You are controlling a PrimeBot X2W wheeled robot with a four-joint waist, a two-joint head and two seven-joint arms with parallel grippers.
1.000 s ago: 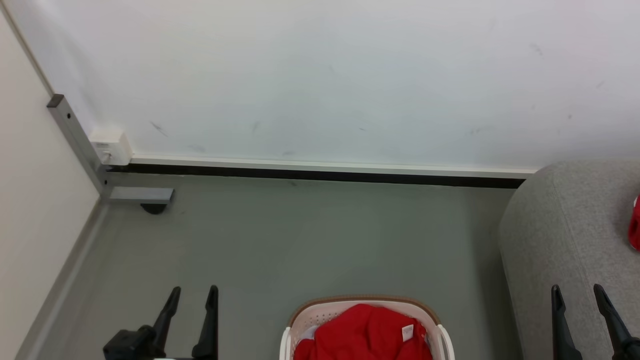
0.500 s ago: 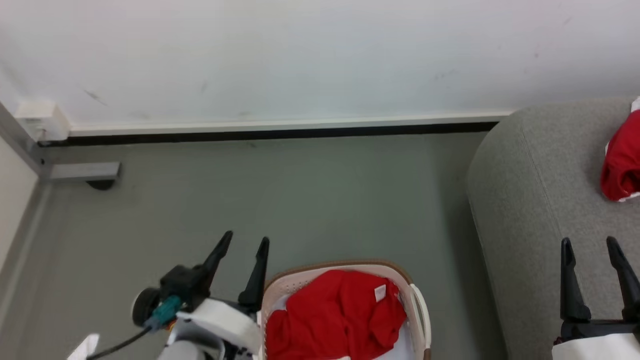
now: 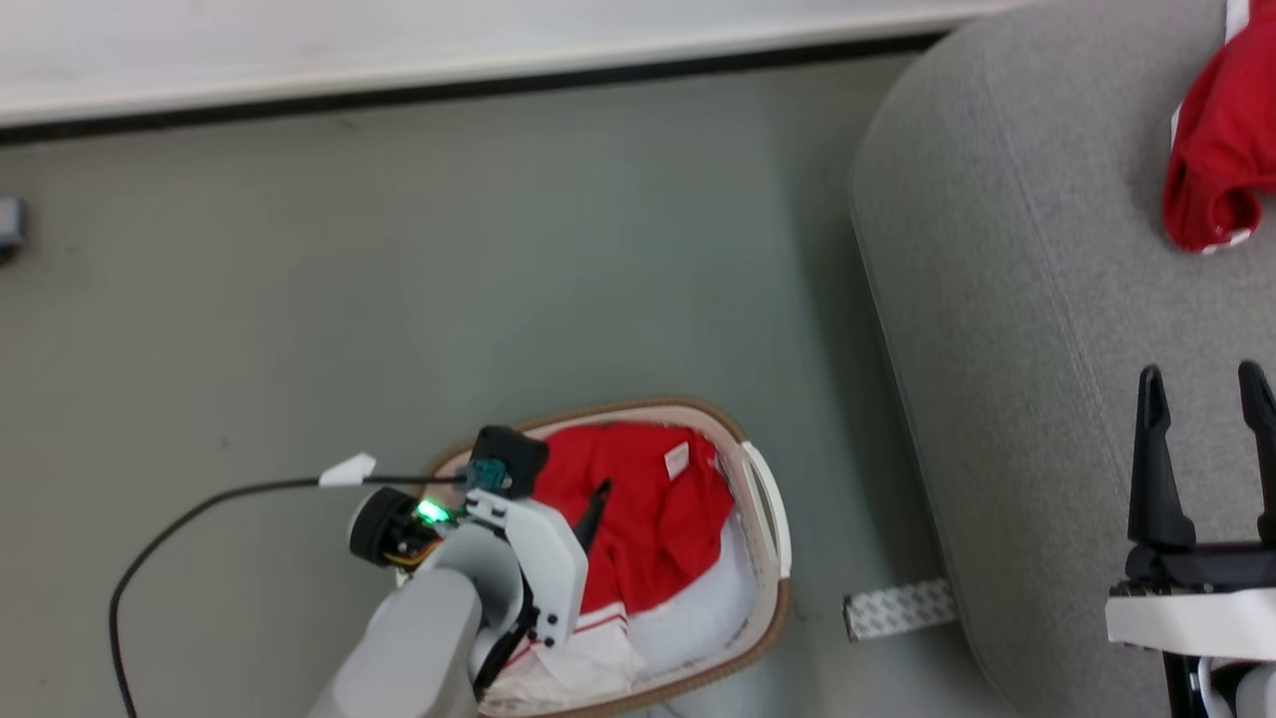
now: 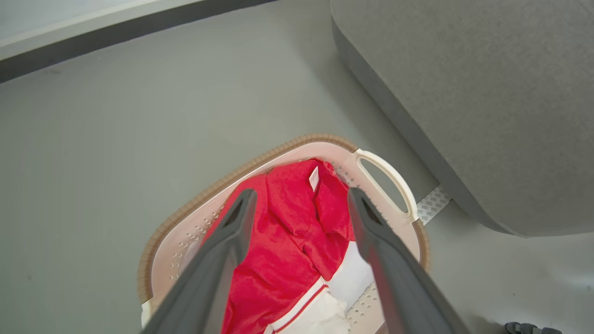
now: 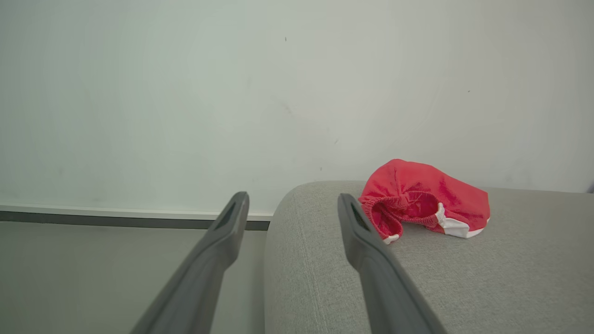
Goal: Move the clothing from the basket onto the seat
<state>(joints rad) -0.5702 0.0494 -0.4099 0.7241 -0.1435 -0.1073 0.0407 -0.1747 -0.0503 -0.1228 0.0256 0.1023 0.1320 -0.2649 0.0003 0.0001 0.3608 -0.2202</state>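
Red clothing (image 4: 287,241) within basket (image 4: 190,232) rim; left fingers (image 4: 218,260) spread above; seat (image 4: 464,93) near.

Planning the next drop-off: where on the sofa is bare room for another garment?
The sofa is bare from its rounded edge across to the red garment lying on it, including ahead of the right end effector. The basket is crowded with clothing.
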